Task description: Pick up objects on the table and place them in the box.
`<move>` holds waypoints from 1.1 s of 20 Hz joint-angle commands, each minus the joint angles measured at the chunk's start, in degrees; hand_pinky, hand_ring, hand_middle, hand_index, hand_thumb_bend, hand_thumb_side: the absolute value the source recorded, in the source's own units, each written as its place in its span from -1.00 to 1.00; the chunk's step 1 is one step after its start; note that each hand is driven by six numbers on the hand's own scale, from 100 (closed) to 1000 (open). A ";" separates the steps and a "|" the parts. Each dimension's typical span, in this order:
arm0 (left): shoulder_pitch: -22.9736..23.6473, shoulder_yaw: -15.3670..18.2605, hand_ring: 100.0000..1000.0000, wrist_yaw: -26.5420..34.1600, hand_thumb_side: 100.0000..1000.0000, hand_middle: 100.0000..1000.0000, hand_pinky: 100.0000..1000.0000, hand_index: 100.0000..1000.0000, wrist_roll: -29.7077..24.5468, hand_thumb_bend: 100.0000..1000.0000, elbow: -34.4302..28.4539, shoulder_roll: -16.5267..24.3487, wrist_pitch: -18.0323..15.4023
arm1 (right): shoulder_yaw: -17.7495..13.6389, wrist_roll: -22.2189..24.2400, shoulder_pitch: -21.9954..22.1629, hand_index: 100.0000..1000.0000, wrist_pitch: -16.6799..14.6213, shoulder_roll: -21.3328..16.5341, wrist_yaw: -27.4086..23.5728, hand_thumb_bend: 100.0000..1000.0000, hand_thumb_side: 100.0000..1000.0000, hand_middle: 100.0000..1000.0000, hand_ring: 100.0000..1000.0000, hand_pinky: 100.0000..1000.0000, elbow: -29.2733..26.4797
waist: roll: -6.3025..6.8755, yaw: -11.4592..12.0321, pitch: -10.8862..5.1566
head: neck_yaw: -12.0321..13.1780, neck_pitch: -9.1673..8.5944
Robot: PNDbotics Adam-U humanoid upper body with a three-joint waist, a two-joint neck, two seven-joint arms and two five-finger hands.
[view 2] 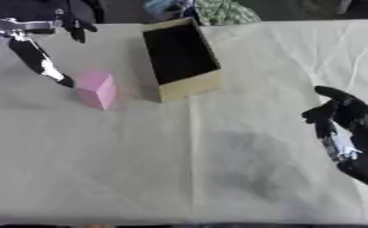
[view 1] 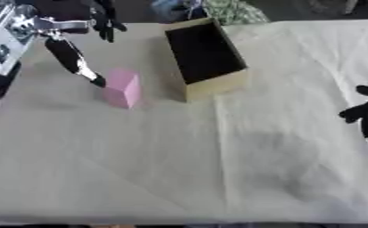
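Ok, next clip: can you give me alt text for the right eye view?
A pink block stands on a cloth-covered table just left of an open, empty cardboard box, with a black arm ending beside the block. The right robot hand hovers open at the right edge, away from both; the left robot hand hangs near the top left corner.

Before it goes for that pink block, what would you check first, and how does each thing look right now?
1. Pink block upright on the table, nothing on it: ok.
2. Box open, inside dark: contents cannot tell.
3. Left hand holds the block: not ok; it hangs apart, near the table's far left corner.
4. Right hand out of the way at the right edge, fingers relaxed: ok.
5. Block stands beside the box, left of it: ok.
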 commanded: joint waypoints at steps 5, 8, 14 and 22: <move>-1.53 0.08 0.38 -1.77 -0.11 0.27 0.53 0.94 -5.98 0.48 1.37 0.62 -7.14 | -0.30 0.06 -0.53 0.83 0.07 -0.98 0.22 -1.00 0.06 -0.05 0.32 0.47 -0.49 | 0.19 0.00 -0.57 | -0.07 0.31; -1.46 -0.09 0.38 -2.30 -0.10 0.27 0.53 0.94 -6.15 0.48 2.02 0.39 -7.59 | -0.33 0.09 -0.58 0.83 0.10 -0.94 0.22 -1.00 0.06 -0.05 0.32 0.47 -0.45 | 0.25 0.00 -0.50 | -0.08 0.31; -1.19 -0.25 0.40 -3.28 -0.10 0.31 0.55 0.95 -5.65 0.48 3.06 -0.20 -7.93 | -0.36 0.15 -0.63 0.83 0.12 -0.82 0.26 -1.00 0.06 -0.05 0.32 0.47 -0.41 | 0.27 0.07 -0.28 | -0.14 0.31; -1.28 -0.35 0.41 -4.22 -0.10 0.32 0.56 0.95 -4.96 0.49 3.55 -0.83 -8.11 | -0.38 0.24 -0.77 0.83 0.13 -0.76 0.26 -1.00 0.06 -0.05 0.32 0.47 -0.37 | 0.35 0.08 -0.14 | -0.24 0.31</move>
